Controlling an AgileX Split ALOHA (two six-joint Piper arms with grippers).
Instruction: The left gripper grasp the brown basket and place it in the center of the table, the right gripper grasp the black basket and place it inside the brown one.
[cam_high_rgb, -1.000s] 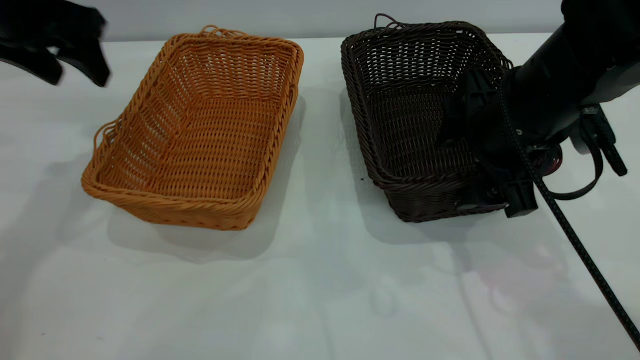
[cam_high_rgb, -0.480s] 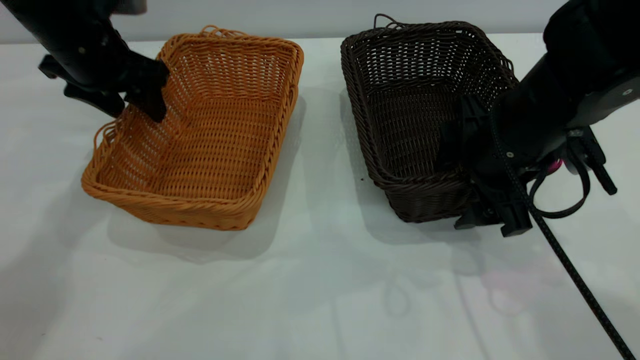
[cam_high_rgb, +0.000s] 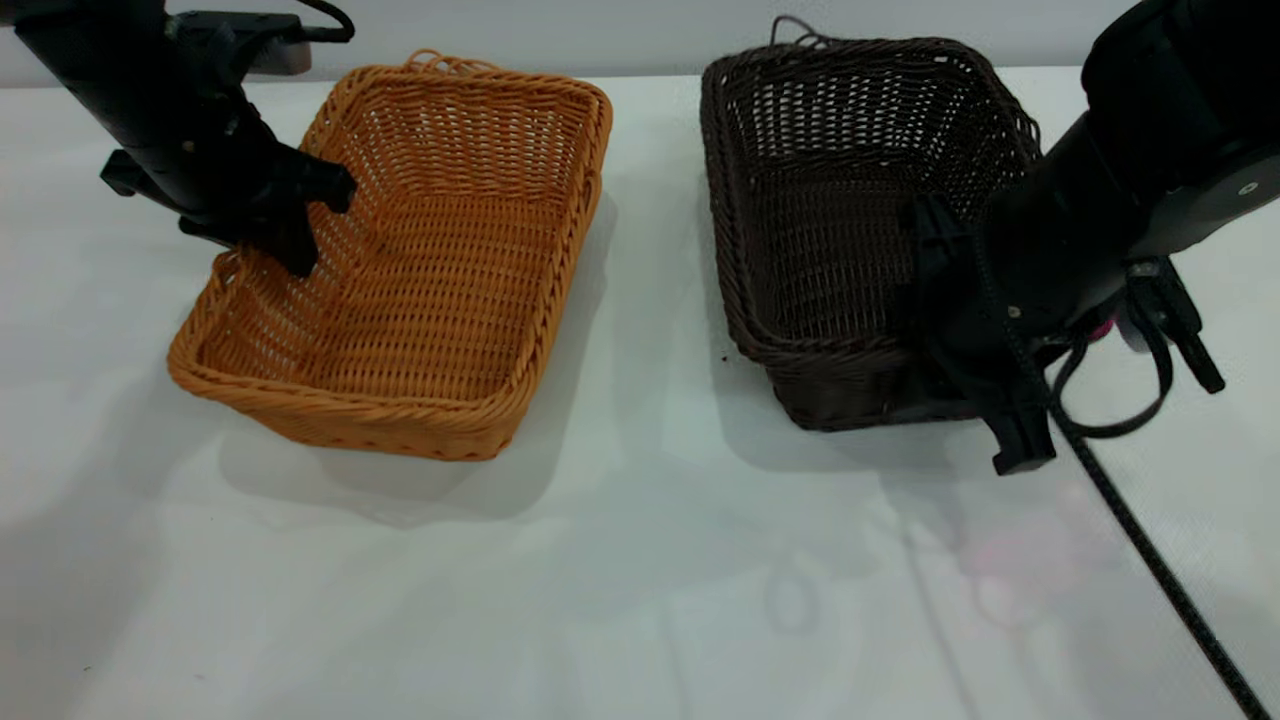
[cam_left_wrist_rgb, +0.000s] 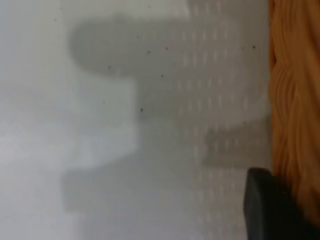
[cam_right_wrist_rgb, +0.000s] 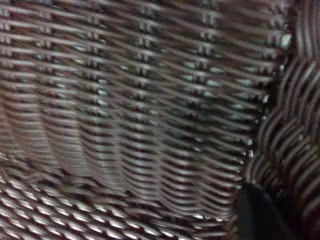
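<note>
1. The brown basket (cam_high_rgb: 400, 270) sits on the left half of the white desk (cam_high_rgb: 640, 560), its long sides running away from me and slightly skewed, one short braided rim facing the front.
2. The left hand (cam_high_rgb: 290, 215) has its black fingers at the basket's left long rim, near its middle; one finger reaches over the rim on the inside. From the exterior view I cannot tell whether the fingers are pressed onto the wicker or only straddle it.
3. The left wrist view shows a strip of orange weave (cam_left_wrist_rgb: 295, 100) along one edge, bare desk beside it, and one dark fingertip (cam_left_wrist_rgb: 270, 210) just beside the wall.
4. The black basket (cam_high_rgb: 850, 220) is on the right half, well apart from the brown one, with a bare strip of desk between them.
5. The right hand (cam_high_rgb: 960, 340) is clamped on the black basket's right front corner, one finger inside, one outside the wall.
6. That corner still rests on the desk, the basket flat.
7. The right wrist view is filled with dark weave (cam_right_wrist_rgb: 130, 115).
8. A wide stretch of open desk lies in front of both baskets; a braided cable (cam_high_rgb: 1150, 560) crosses its right front.
</note>
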